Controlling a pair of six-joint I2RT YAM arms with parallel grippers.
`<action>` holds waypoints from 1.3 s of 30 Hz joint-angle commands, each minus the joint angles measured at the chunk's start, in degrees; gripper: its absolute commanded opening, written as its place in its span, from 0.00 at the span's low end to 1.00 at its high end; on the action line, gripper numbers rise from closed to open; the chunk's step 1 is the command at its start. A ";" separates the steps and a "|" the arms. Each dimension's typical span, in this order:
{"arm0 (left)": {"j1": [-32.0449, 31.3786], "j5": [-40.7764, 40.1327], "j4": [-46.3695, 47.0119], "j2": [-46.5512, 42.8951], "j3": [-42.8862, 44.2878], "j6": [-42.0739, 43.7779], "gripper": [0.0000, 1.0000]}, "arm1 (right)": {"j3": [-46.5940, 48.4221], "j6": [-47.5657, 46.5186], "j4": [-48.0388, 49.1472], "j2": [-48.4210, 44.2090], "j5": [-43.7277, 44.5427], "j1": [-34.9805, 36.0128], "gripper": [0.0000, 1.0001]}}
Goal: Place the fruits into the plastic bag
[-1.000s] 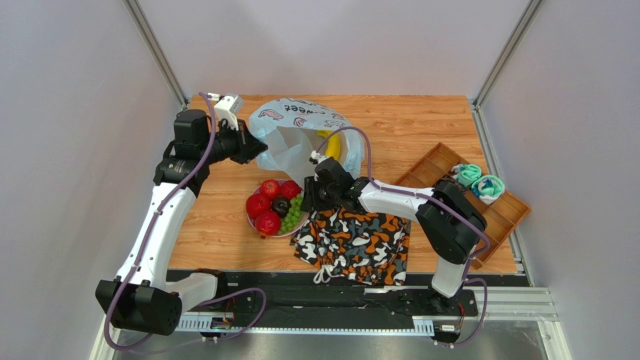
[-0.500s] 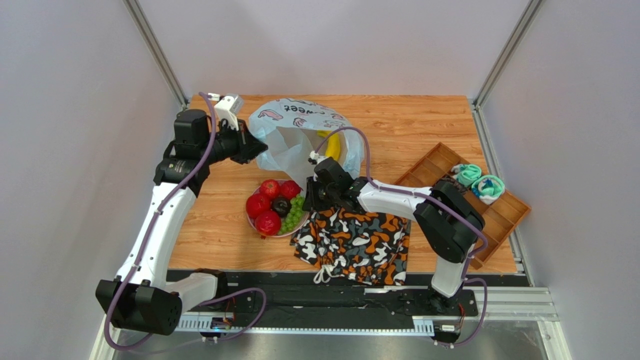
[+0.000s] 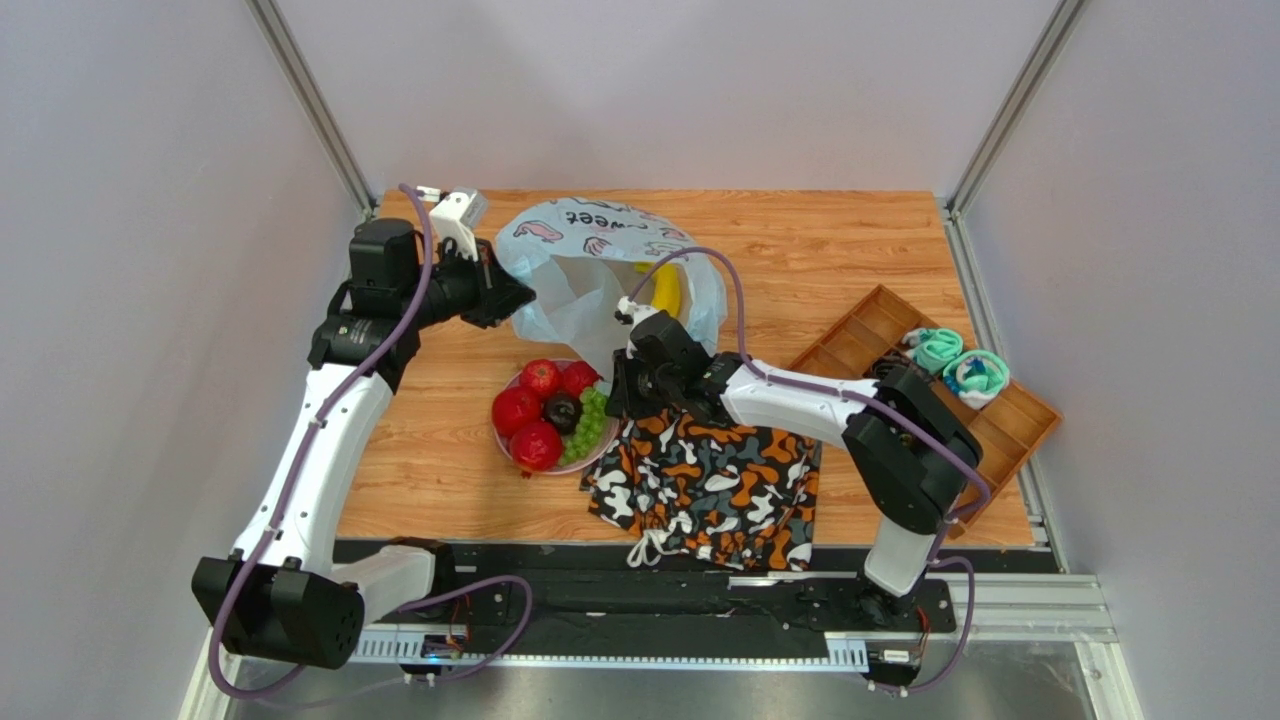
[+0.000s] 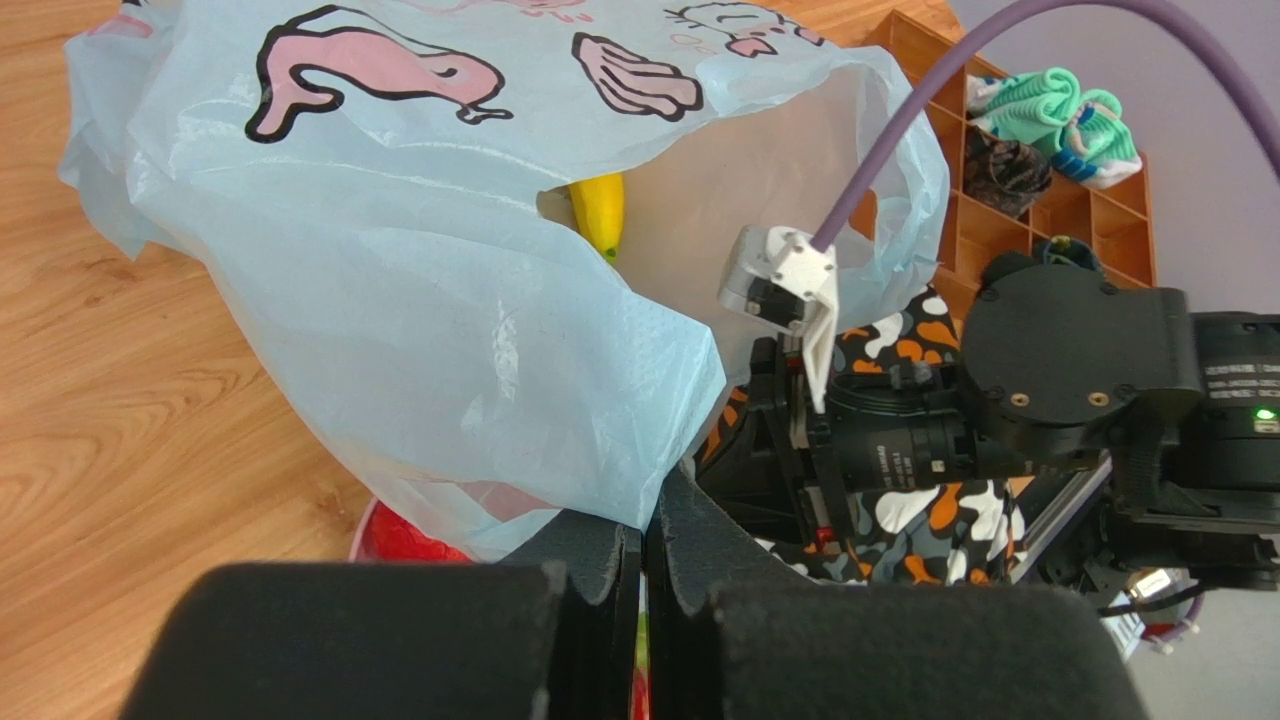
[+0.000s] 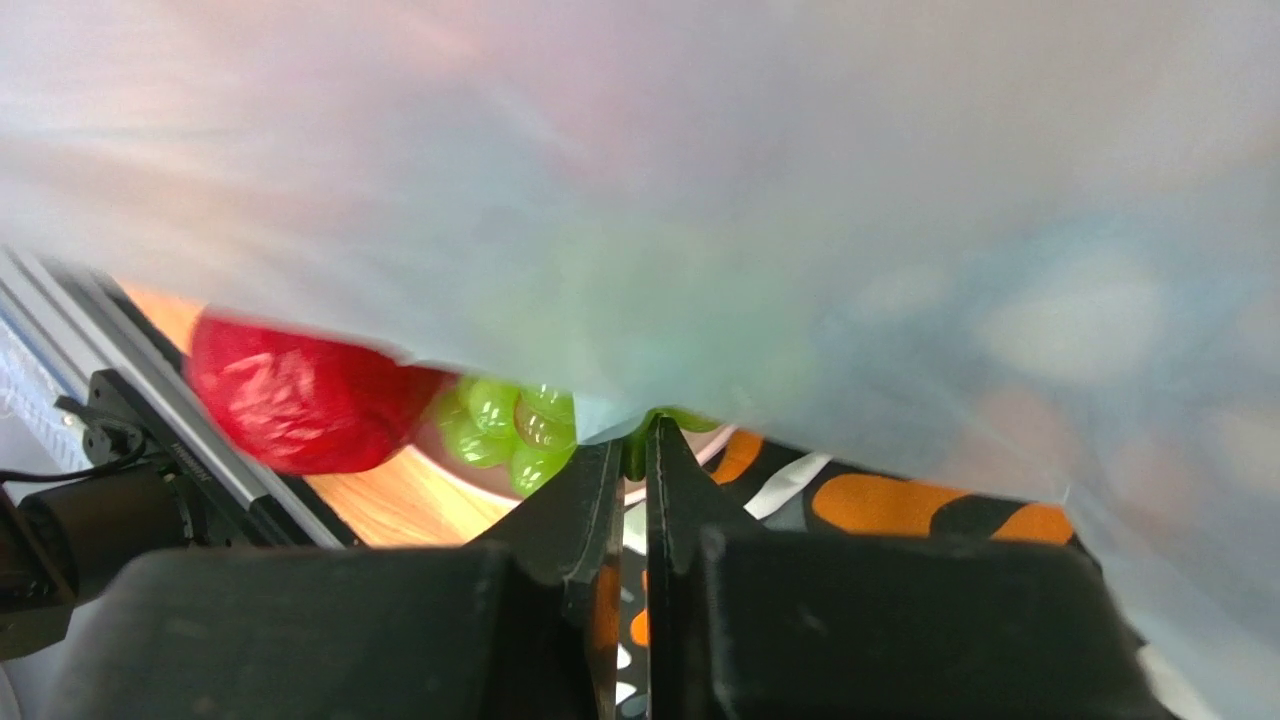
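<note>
The light-blue plastic bag (image 3: 594,248) (image 4: 421,300) lies open at the back of the table with a yellow banana (image 3: 667,293) (image 4: 601,210) inside. My left gripper (image 3: 511,305) (image 4: 649,503) is shut on the bag's left rim and holds it up. On the pink plate (image 3: 550,470) sit red round fruits (image 3: 537,444) (image 5: 301,405), a dark fruit (image 3: 562,413) and the green grape bunch (image 3: 583,428) (image 5: 511,428). At the plate's right edge, under the bag's lip, my right gripper (image 3: 613,393) (image 5: 637,435) has closed on a green bit of the grape bunch.
A camouflage cloth (image 3: 706,480) lies in front of the right arm, touching the plate. A wooden divided tray (image 3: 872,338) with teal rolled fabric (image 3: 954,360) stands at the right. The bag's film hangs blurred over most of the right wrist view.
The right gripper's jaws have closed from partly open to almost together at the grape bunch. The left arm and the bag have not moved.
</note>
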 commanded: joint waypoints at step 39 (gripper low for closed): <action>0.28 -1.55 0.68 -0.30 -0.05 0.44 0.00 | 0.01 -25.89 1.38 -29.23 21.53 7.24 0.00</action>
